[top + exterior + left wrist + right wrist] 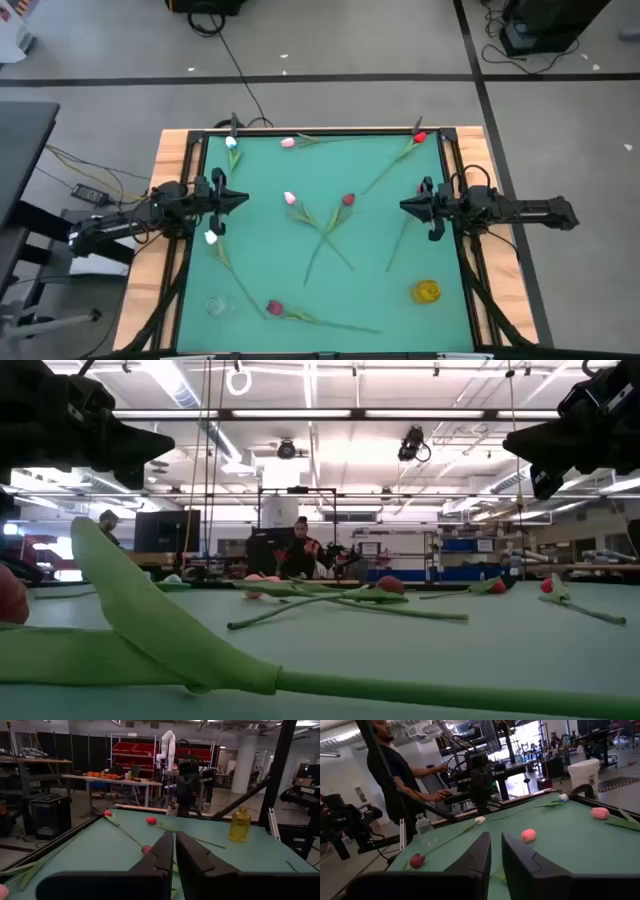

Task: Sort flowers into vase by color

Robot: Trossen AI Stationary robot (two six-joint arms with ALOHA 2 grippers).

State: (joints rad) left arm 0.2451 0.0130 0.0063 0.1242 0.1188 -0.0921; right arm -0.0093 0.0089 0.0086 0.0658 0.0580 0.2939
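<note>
Several artificial tulips lie flat on the green table mat [450, 250]. White heads [232, 143] [211, 237] are near the left edge, and a pink head [288, 143] and a red head [419, 138] are at the far edge. A pink tulip [290, 198] and a red tulip [348, 200] lie with crossed stems in the middle, and a dark maroon one [274, 308] lies near the front. My left gripper [243, 199] hovers shut over the left side. My right gripper [404, 207] hovers slightly open over the right side. Both point inward, above the flowers.
A yellow vase [427, 291] stands near the front right and a clear glass vase [216, 306] near the front left. Raised black rails [200, 160] edge the mat. A person [395, 770] stands beyond the table's left side. In the low view, a leafy stem [180, 640] lies close to the camera.
</note>
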